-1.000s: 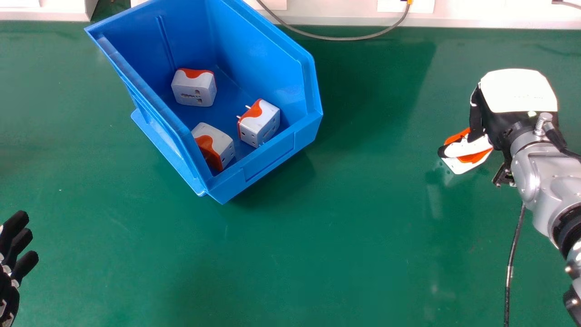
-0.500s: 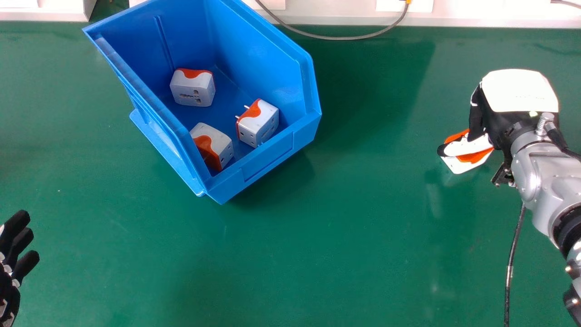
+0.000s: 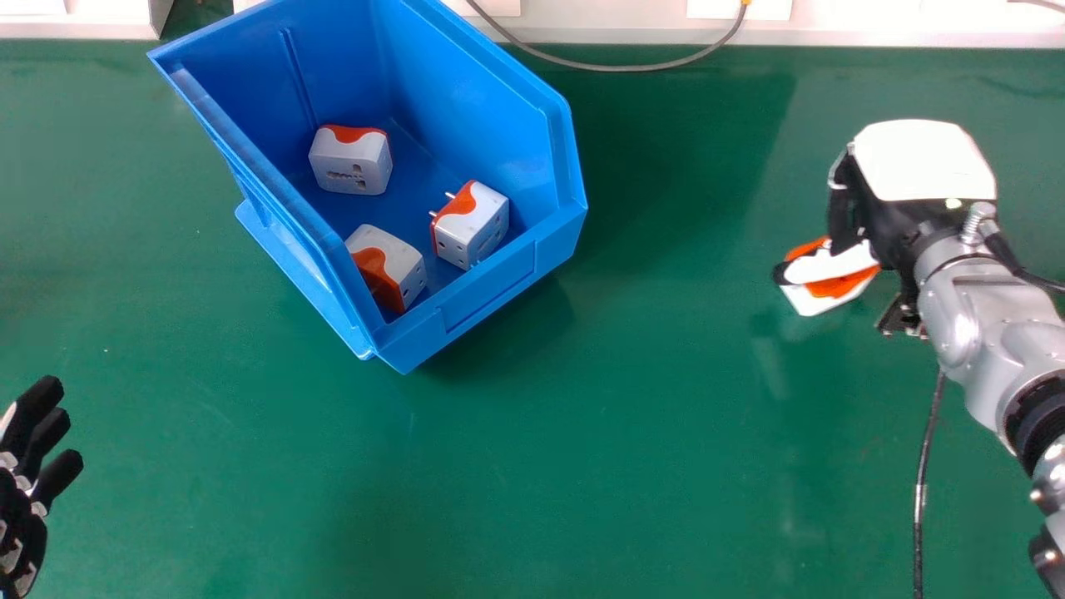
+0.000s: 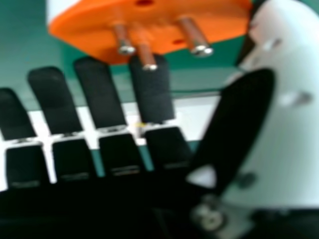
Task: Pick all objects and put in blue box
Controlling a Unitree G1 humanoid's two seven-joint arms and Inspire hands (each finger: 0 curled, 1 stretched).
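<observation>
Four plug adapters, one blue box and three lengths of cable can be counted.
Three white-and-orange adapters [image 3: 351, 166] [image 3: 478, 233] [image 3: 401, 262] are contained in the blue box [image 3: 491, 308], and a fourth adapter [image 3: 814, 301] is seen outside it, well apart to the right. One grey cable [image 3: 616, 67] is looped near the far edge, one dark cable [image 3: 918, 532] is seen at the near right, and a short piece of cord [image 3: 1036, 3] is glimpsed at the far right corner.

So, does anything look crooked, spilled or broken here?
The blue box sits askew, turned at an angle to the far edge of the green table. Inside, the three plug adapters face different ways. I see nothing spilled or broken.
</observation>
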